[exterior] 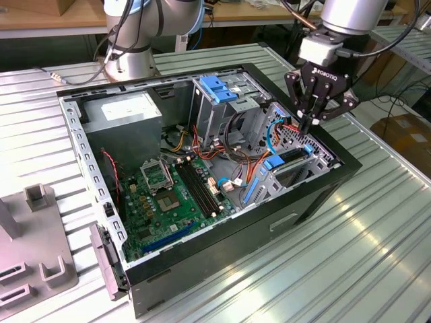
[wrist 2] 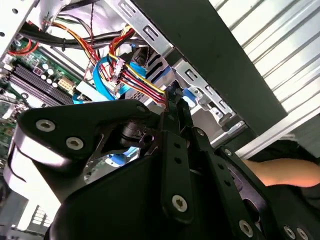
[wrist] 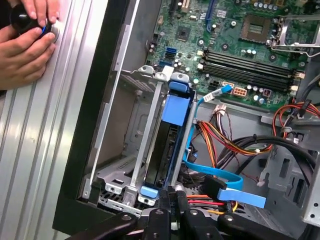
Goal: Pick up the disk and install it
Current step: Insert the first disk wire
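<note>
While the arm hangs over the open case (exterior: 202,202), the gripper (exterior: 306,121) sits at the right of the exterior frame, its jaws drawn narrow and together at the end of the disk (wrist: 167,150). Whether they pinch the bracket or only press it cannot be told. The disk stands on edge in its bay (wrist: 125,165) at centre frame of the first wrist view, blue bracket uppermost, appearing mostly seated.

Judgement: the step in hand is seating the disk. It is done well by pushing straight along the bay rails, keeping the disk square, and keeping clear of the cable bundle (wrist: 225,145) just beside it.

Count: one disk, one gripper, one case on the worktop (exterior: 350,256), one board (exterior: 172,195). A person's hands (wrist: 27,45), two, rest at the upper left of the first wrist view.
</note>
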Tool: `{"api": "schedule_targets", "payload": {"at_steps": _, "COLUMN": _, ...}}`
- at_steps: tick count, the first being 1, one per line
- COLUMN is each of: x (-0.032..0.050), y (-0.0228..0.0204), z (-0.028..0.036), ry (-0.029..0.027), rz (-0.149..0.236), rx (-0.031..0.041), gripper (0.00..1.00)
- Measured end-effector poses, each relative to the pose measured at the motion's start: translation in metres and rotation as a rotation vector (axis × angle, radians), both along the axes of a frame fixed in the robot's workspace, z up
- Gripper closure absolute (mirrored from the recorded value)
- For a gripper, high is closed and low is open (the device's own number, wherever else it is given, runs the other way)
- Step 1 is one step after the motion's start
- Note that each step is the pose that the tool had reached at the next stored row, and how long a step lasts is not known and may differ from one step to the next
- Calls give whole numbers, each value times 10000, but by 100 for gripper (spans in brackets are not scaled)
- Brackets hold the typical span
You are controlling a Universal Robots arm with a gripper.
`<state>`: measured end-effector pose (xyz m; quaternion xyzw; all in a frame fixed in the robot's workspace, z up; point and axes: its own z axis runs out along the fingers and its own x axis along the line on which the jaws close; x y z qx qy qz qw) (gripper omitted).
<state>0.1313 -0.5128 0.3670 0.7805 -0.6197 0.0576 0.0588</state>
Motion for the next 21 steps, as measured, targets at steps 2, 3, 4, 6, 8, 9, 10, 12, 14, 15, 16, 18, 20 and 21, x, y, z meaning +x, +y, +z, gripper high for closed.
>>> {"api": "schedule_targets", "payload": {"at_steps": 2, "x": 0, "y": 0, "z": -14, "ry": 0, "rz": -495, "rx": -7, "gripper": 83}}
{"api": "schedule_targets", "payload": {"at_steps": 3, "x": 0, "y": 0, "z": -21, "ry": 0, "rz": -670, "rx": -24, "gripper": 83}}
{"api": "schedule_targets", "payload": {"at_steps": 4, "x": 0, "y": 0, "z": -25, "ry": 0, "rz": -786, "rx": -31, "gripper": 83}}
{"api": "schedule_targets", "payload": {"at_steps": 6, "x": 0, "y": 0, "z": -33, "ry": 1, "rz": -1078, "rx": -31, "gripper": 83}}
{"api": "schedule_targets", "payload": {"at_steps": 8, "x": 0, "y": 0, "z": -37, "ry": 0, "rz": -1114, "rx": -37, "gripper": 83}}
{"api": "schedule_targets", "payload": {"at_steps": 9, "x": 0, "y": 1, "z": -42, "ry": 0, "rz": -1127, "rx": -41, "gripper": 83}}
{"api": "schedule_targets", "payload": {"at_steps": 10, "x": 0, "y": 1, "z": -44, "ry": 1, "rz": -1163, "rx": -42, "gripper": 83}}
{"api": "schedule_targets", "payload": {"at_steps": 12, "x": 0, "y": 1, "z": -51, "ry": 0, "rz": -1341, "rx": -41, "gripper": 83}}
{"api": "schedule_targets", "payload": {"at_steps": 14, "x": -1, "y": 1, "z": -61, "ry": 1, "rz": -1601, "rx": -40, "gripper": 83}}
{"api": "schedule_targets", "payload": {"at_steps": 15, "x": -4, "y": 1, "z": -67, "ry": 1, "rz": -1676, "rx": -41, "gripper": 83}}
{"api": "schedule_targets", "payload": {"at_steps": 16, "x": -11, "y": 1, "z": -71, "ry": 1, "rz": -1690, "rx": -42, "gripper": 83}}
{"api": "schedule_targets", "payload": {"at_steps": 18, "x": -23, "y": 1, "z": -87, "ry": 1, "rz": -1692, "rx": -44, "gripper": 83}}
{"api": "schedule_targets", "payload": {"at_steps": 20, "x": -36, "y": 1, "z": -99, "ry": 1, "rz": -1721, "rx": -46, "gripper": 83}}
{"api": "schedule_targets", "payload": {"at_steps": 21, "x": -36, "y": 1, "z": -107, "ry": 1, "rz": -1798, "rx": -43, "gripper": 83}}
